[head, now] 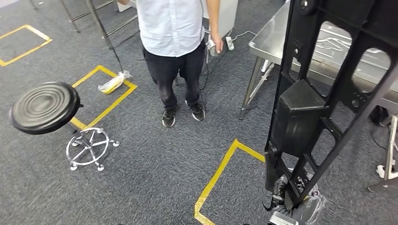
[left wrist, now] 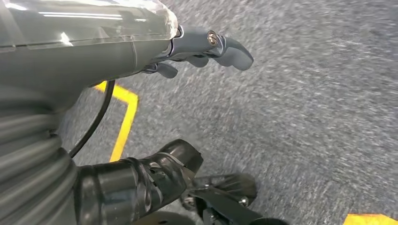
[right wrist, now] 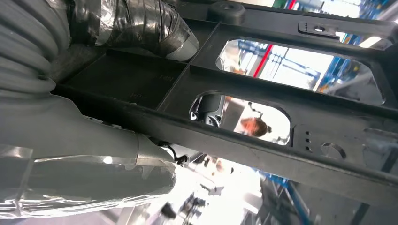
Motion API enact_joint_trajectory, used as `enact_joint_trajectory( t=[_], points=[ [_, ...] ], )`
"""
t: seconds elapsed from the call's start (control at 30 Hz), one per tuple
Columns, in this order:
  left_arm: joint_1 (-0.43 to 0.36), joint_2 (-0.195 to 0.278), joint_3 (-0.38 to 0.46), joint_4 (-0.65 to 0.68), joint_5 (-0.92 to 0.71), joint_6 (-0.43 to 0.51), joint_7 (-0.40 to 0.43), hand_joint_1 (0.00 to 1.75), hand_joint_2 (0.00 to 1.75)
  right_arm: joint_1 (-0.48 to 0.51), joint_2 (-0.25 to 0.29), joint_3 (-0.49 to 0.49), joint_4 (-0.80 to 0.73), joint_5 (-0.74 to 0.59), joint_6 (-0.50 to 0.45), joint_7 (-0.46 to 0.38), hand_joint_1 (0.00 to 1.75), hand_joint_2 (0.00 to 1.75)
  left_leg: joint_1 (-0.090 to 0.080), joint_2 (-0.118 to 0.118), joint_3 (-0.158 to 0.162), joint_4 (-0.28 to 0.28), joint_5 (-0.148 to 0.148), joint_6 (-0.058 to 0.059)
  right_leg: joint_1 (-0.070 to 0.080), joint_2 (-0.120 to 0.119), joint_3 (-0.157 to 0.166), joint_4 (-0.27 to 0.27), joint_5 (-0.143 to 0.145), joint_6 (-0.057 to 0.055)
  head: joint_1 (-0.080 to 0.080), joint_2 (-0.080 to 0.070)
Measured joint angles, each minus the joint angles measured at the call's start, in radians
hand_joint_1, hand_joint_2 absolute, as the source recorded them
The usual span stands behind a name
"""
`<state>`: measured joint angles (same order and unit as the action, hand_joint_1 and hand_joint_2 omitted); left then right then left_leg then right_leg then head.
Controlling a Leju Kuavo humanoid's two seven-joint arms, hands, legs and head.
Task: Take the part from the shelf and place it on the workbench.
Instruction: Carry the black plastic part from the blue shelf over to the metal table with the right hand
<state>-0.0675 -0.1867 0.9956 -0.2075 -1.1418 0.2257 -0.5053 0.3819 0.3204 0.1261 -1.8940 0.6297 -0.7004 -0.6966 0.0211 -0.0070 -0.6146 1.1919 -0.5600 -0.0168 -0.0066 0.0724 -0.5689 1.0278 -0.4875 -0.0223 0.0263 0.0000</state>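
**One big black part, up in the right hand, not yet on the workbench**

Gripped the part [head: 300, 117] low down with the right hand [head: 280, 204]. Held it up tall, like a ladder with holes. In the right wrist view, saw a thick taped thumb [right wrist: 141, 28] pressed on the part's flat black side. Counted that as a firm hold, though most of the other fingers hid behind the frame.

Found the part near the workbench [head: 270, 44], in front of its shiny top but not touching it. Saw no shelf at all. So guessed the taking step was done and the carrying step was on.

Hung the left hand [left wrist: 206, 47] over the grey carpet [left wrist: 305, 117], well apart from the workbench. Held nothing in it, with fingers loose and a bit spread.

Spotted a person [head: 173, 28] standing just beside the workbench's end, with something small in one hand. Spotted a black round stool [head: 44, 107] well apart from the workbench, past the person. Saw yellow tape [head: 220, 173] on the floor, near the workbench's leg.

Needed next, most likely: step closer to the workbench and lift the part's low end above the edge. Then tip the part over, lay it flat on the shiny top, and only then let the fingers go.

Called for care too. Looked long and heavy for one hand, so might swing or bump the workbench's edge. Best to keep clear of the person while turning.
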Motion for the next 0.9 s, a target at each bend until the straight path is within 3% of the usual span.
enact_joint_trajectory(
  t=[0.07, 0.1, 0.13, 0.2, 0.27, 0.37, 0.4, 0.43, 0.47, 0.5, 0.57, 0.63, 0.7, 0.73, 0.8, 0.83, 0.9],
  points=[
    [0.0, 0.0, 0.0, 0.0, 0.0, 0.0, 0.0, 0.0, 1.75, 0.0, 0.0, 0.0, 0.0, 0.0, 0.0, 0.0, 1.75, 1.75, 0.002, -0.043, 0.047, -0.118, 0.047, 0.006, 0.0, 0.024, -0.005, 0.011, -0.005, 0.008, 0.0, 0.0],
    [-0.001, 0.0, 0.0, 0.0, -0.001, -0.001, -0.001, 0.0, 1.75, 0.0, 0.0, 0.0, 0.0, 0.0, 0.0, 0.0, 1.75, 1.75, 0.002, -0.058, 0.059, -0.147, 0.053, 0.01, 0.0, 0.033, -0.01, 0.015, -0.006, 0.014, 0.0, 0.0],
    [-0.002, 0.0, -0.001, 0.0, -0.001, -0.001, -0.001, 0.0, 1.75, 0.0, 0.0, 0.0, 0.0, 0.0, 0.0, 0.0, 1.75, 1.75, 0.001, -0.064, 0.061, -0.152, 0.049, 0.015, 0.0, 0.041, -0.014, 0.016, -0.005, 0.02, 0.0, 0.0],
    [-0.003, -0.001, -0.001, 0.0, -0.001, -0.002, -0.001, 0.0, 1.75, 0.001, 0.0, -0.001, 0.0, 0.0, 0.0, 0.0, 1.75, 1.75, -0.001, -0.045, 0.062, -0.157, 0.055, 0.026, -0.004, 0.057, -0.02, 0.013, -0.001, 0.033, 0.0, 0.0],
    [-0.004, -0.001, -0.001, 0.0, -0.001, -0.005, -0.003, 0.0, 1.75, 0.002, 0.0, -0.002, 0.0, 0.001, 0.0, 0.0, 1.75, 1.75, 0.002, -0.022, 0.063, -0.164, 0.061, 0.039, -0.003, 0.028, -0.035, 0.041, -0.019, 0.044, 0.001, 0.0],
    [-0.002, -0.002, -0.001, 0.0, 0.0, -0.016, -0.005, 0.0, 1.75, 0.0, 0.0, -0.002, 0.0, 0.002, 0.0, 0.0, 1.75, 1.75, 0.001, 0.017, 0.064, -0.168, 0.061, 0.048, -0.002, -0.052, -0.12, 0.217, -0.107, 0.056, 0.003, 0.0],
    [0.0, -0.002, -0.001, 0.0, 0.0, -0.018, -0.006, 0.0, 1.75, 0.0, 0.0, -0.002, 0.0, 0.003, 0.0, 0.0, 1.75, 1.75, 0.001, 0.032, 0.064, -0.168, 0.06, 0.049, -0.003, -0.062, -0.147, 0.27, -0.124, 0.058, 0.003, 0.0],
    [0.001, -0.002, -0.001, 0.0, 0.0, -0.019, -0.006, 0.0, 1.75, 0.001, 0.0, -0.002, 0.001, 0.004, 0.0, 0.0, 1.75, 1.75, 0.0, 0.046, 0.065, -0.168, 0.059, 0.049, -0.004, -0.067, -0.159, 0.292, -0.122, 0.059, 0.003, 0.0],
    [0.0, -0.002, -0.001, 0.0, 0.0, -0.02, -0.006, 0.0, 1.75, 0.001, 0.0, -0.003, 0.001, 0.005, 0.0, 0.0, 1.75, 1.75, 0.0, 0.059, 0.067, -0.168, 0.057, 0.049, -0.005, -0.071, -0.148, 0.27, -0.1, 0.057, 0.003, 0.0],
    [-0.001, -0.003, -0.001, 0.0, -0.001, -0.021, -0.007, 0.0, 1.75, 0.002, 0.0, -0.004, 0.001, 0.006, 0.0, 0.0, 1.75, 1.75, -0.001, 0.07, 0.07, -0.168, 0.054, 0.047, -0.004, -0.079, -0.118, 0.213, -0.067, 0.054, 0.003, 0.0],
    [-0.002, -0.006, -0.001, 0.0, -0.003, -0.022, -0.007, 0.0, 1.75, 0.001, 0.0, -0.004, 0.001, 0.008, 0.0, 0.0, 1.75, 1.75, -0.003, 0.089, 0.078, -0.168, 0.048, 0.042, 0.004, -0.124, -0.044, 0.072, -0.012, 0.04, 0.003, 0.0],
    [-0.003, -0.009, -0.001, 0.0, -0.004, -0.023, -0.008, 0.0, 1.75, 0.001, 0.0, -0.005, 0.0, 0.01, 0.0, 0.0, 1.75, 1.75, -0.007, 0.106, 0.085, -0.169, 0.044, 0.034, 0.014, -0.15, -0.013, 0.008, 0.001, 0.029, 0.002, 0.0],
    [-0.004, -0.01, -0.002, 0.0, -0.005, -0.024, -0.009, 0.0, 1.75, 0.002, 0.0, -0.006, 0.0, 0.011, 0.0, 0.0, 1.75, 1.75, -0.009, 0.123, 0.093, -0.174, 0.042, 0.023, 0.016, -0.13, -0.014, 0.002, 0.003, 0.022, 0.002, 0.0],
    [-0.006, -0.011, -0.002, 0.0, -0.005, -0.024, -0.01, 0.0, 1.75, 0.003, 0.0, -0.007, 0.0, 0.012, 0.0, 0.0, 1.75, 1.75, -0.008, 0.118, 0.096, -0.173, 0.037, 0.017, 0.013, -0.119, -0.012, -0.004, 0.006, 0.018, 0.002, 0.0],
    [-0.006, -0.011, -0.002, 0.0, -0.005, -0.027, -0.013, 0.0, 1.75, 0.003, 0.0, -0.008, 0.0, 0.012, 0.0, 0.0, 1.75, 1.75, -0.006, 0.072, 0.08, -0.125, 0.001, 0.008, 0.005, -0.096, -0.005, -0.017, 0.015, 0.006, 0.002, 0.0],
    [-0.006, -0.011, -0.002, 0.0, -0.005, -0.028, -0.015, 0.0, 1.75, 0.003, 0.0, -0.008, 0.0, 0.012, 0.0, 0.0, 1.75, 1.75, -0.004, 0.042, 0.055, -0.069, -0.031, 0.006, 0.003, -0.085, -0.005, -0.02, 0.017, 0.003, 0.001, 0.0],
    [-0.003, -0.011, -0.002, 0.0, -0.006, -0.029, -0.016, 0.0, 1.75, 0.002, 0.0, -0.008, 0.0, 0.012, 0.0, 0.0, 1.75, 1.75, -0.003, 0.017, -0.011, 0.065, -0.087, 0.002, 0.003, -0.059, -0.005, -0.018, 0.017, -0.001, 0.001, 0.0]
  ],
)
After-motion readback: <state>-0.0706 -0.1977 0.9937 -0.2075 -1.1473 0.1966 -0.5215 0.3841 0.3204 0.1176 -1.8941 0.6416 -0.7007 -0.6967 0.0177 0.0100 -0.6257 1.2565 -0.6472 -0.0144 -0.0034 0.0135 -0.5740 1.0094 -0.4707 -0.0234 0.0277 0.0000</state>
